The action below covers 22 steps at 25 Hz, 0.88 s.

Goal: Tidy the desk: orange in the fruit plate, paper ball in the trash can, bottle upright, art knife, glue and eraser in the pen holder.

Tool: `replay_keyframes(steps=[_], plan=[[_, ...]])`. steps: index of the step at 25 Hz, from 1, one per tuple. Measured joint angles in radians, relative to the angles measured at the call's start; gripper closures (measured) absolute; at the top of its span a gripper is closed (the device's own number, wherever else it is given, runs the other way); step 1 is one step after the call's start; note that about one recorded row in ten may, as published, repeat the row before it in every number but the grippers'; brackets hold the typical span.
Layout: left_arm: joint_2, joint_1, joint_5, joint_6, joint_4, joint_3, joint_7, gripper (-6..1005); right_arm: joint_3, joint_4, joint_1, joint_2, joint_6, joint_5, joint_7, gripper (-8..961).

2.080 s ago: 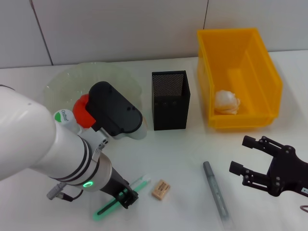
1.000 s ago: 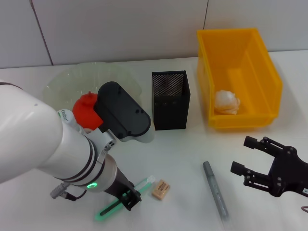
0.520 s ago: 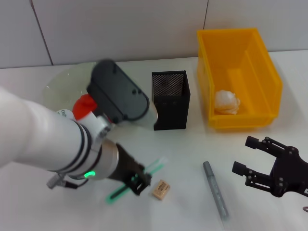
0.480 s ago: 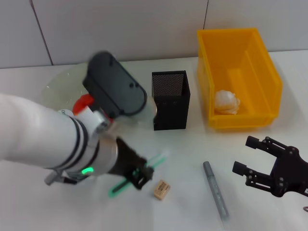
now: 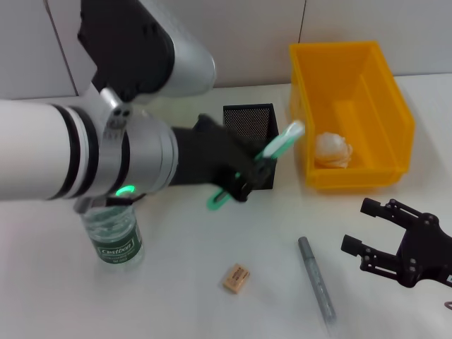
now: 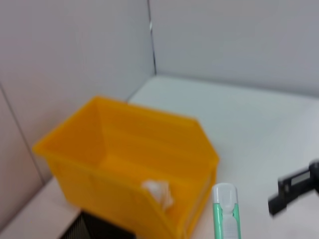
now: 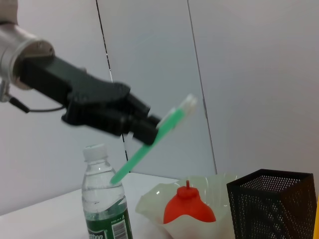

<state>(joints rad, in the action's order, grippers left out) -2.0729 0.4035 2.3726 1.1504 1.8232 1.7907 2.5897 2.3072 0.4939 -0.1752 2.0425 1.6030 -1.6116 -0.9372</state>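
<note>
My left gripper (image 5: 236, 185) is shut on the green art knife (image 5: 279, 148), which hangs tilted in the air just in front of the black mesh pen holder (image 5: 263, 113). The right wrist view shows the same knife (image 7: 154, 137), the upright bottle (image 7: 104, 209) and the orange (image 7: 188, 209) in the clear fruit plate (image 7: 154, 204). The bottle (image 5: 113, 240) stands at the front left. An eraser (image 5: 236, 277) and a grey glue stick (image 5: 316, 286) lie on the table. The paper ball (image 5: 332, 150) sits in the yellow trash can (image 5: 353, 70). My right gripper (image 5: 357, 229) hovers open at the front right.
My left arm covers the fruit plate in the head view. The yellow trash can stands right beside the pen holder, at the back right. The left wrist view looks over the knife tip (image 6: 225, 214) toward the trash can (image 6: 124, 149).
My left gripper has lifted the art knife off the table and carried it up and to the right, to the pen holder. The bottle now shows more. The right arm stayed put.
</note>
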Motion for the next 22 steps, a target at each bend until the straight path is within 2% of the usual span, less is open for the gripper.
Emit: replay_keyframes(steps=[3,4,5,7,8,9,10,13,14,16,17,18,19,20,21,22], plan=[[0.0,0.002,-0.03,-0.072,-0.011,-0.001,-0.039,787,0.0,0.0,0.002,0.0,0.0,0.0,0.0,144],[-0.001,-0.01,-0.039,-0.156,-0.021,0.016,-0.066,786,0.0,0.0,0.002,0.0,-0.001,0.0,0.0,144],[-0.001,-0.01,-0.039,-0.156,-0.021,0.016,-0.066,784,0.0,0.0,0.002,0.0,-0.001,0.0,0.0,144],[-0.002,-0.027,-0.066,-0.259,-0.04,0.04,-0.1,782,0.0,0.0,0.002,0.001,-0.002,0.0,0.0,144],[-0.001,-0.036,-0.092,-0.322,-0.055,0.053,-0.127,780,0.0,0.0,0.001,0.001,-0.003,-0.001,0.0,144],[-0.001,-0.053,-0.167,-0.456,-0.1,0.084,-0.205,779,0.0,0.0,0.0,0.001,-0.003,-0.001,0.0,144],[-0.001,-0.053,-0.167,-0.456,-0.1,0.084,-0.205,778,0.0,0.0,0.0,0.001,-0.003,-0.001,0.0,144],[-0.001,-0.061,-0.288,-0.615,-0.174,0.128,-0.321,774,0.0,0.0,-0.001,0.002,-0.003,-0.001,0.0,144],[-0.002,-0.055,-0.387,-0.717,-0.231,0.164,-0.415,772,0.0,0.0,-0.001,0.002,-0.003,-0.001,0.0,144],[-0.003,-0.049,-0.43,-0.759,-0.259,0.183,-0.454,769,0.0,0.0,-0.001,0.002,-0.003,-0.001,0.0,144],[-0.005,-0.035,-0.497,-0.844,-0.304,0.223,-0.52,768,0.0,-0.001,-0.001,0.002,-0.003,-0.001,0.0,144],[-0.005,-0.035,-0.497,-0.844,-0.304,0.223,-0.52,767,0.0,-0.001,-0.001,0.002,-0.003,-0.001,0.0,144],[-0.006,-0.017,-0.557,-0.951,-0.351,0.281,-0.579,765,0.0,-0.002,-0.003,0.002,-0.003,-0.001,0.0,144],[-0.006,-0.017,-0.557,-0.951,-0.351,0.281,-0.579,764,0.0,-0.002,-0.003,0.002,-0.003,-0.001,0.0,144],[-0.007,0.006,-0.578,-1.049,-0.389,0.338,-0.609,763,0.0,-0.002,-0.004,0.002,-0.003,-0.001,0.0,144],[-0.007,0.006,-0.578,-1.049,-0.389,0.338,-0.609,761,0.0,-0.003,-0.005,0.002,-0.003,-0.001,0.0,144]])
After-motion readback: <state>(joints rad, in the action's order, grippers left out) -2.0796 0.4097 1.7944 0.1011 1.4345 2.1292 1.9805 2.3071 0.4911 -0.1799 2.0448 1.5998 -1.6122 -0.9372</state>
